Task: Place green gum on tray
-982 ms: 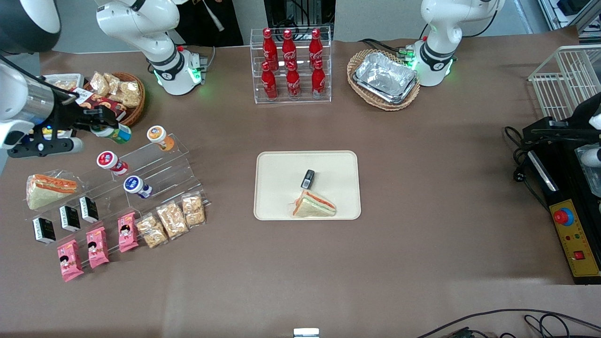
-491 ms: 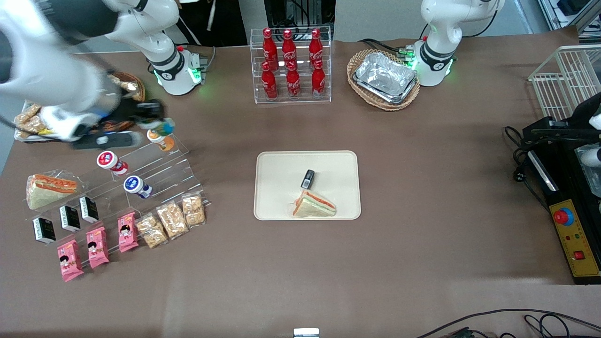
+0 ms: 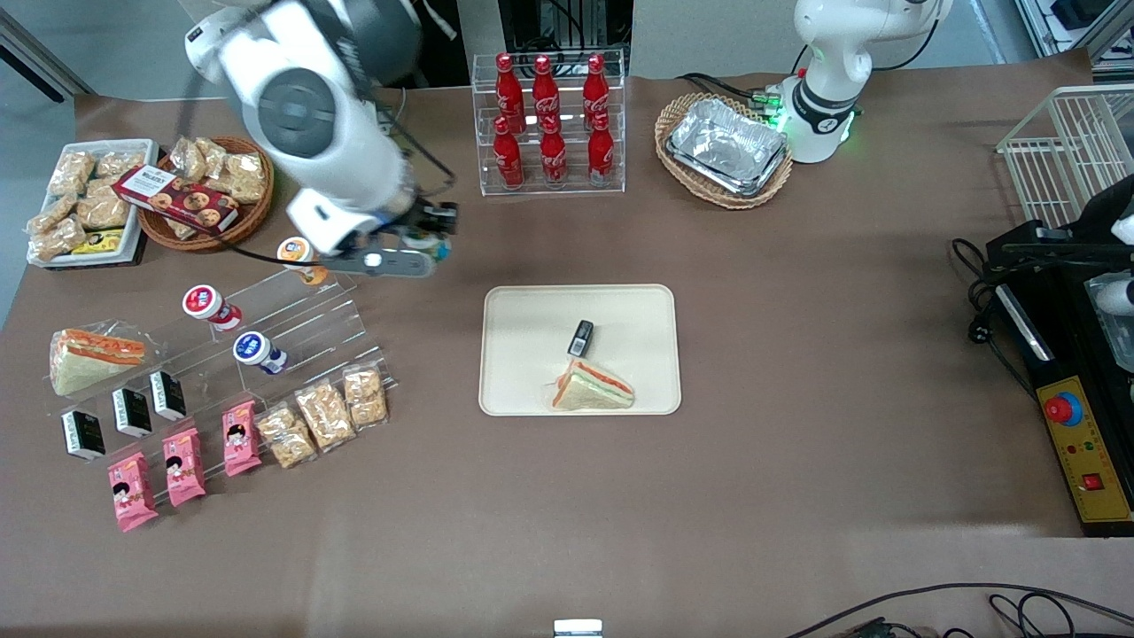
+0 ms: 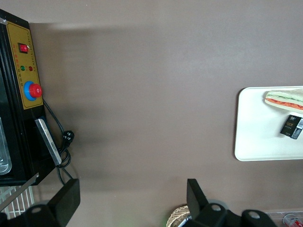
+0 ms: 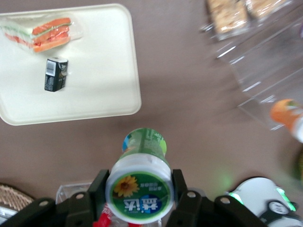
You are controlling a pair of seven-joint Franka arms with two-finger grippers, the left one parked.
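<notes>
Your gripper [image 3: 431, 232] has swung a long way since a second ago: then it was out at the working arm's end of the table, above the acrylic rack [image 3: 292, 310], and now it hangs over bare table between that rack and the tray [image 3: 505, 390], with the green gum [image 5: 140, 185] carried along. The wrist view shows why the hold looks sound: both fingers [image 5: 98, 189] are closed against the bottle's sides just under the white-rimmed lid, so the lid faces the camera and the body points down toward the table. That is a fairly wide span for the jaws, as wide as the bottle.

The gum is in the air, not yet over the tray; the tray's nearest rounded corner lies just ahead of it in the wrist view. You have, I judge, the transport about half done.

Look at what the tray already holds: a wrapped sandwich [image 3: 592, 388] on the part nearer the front camera, and a small black pack [image 3: 580, 337] beside it toward the middle (the two almost touch). The part of the tray toward the working arm is bare, and that is probably where you want to set the gum down. The orange-lidded bottle [image 3: 297, 255] remains on the rack's upper step, close under the arm, with the red-lidded [image 3: 205, 304] and blue-lidded [image 3: 255, 349] bottles lower down.
</notes>
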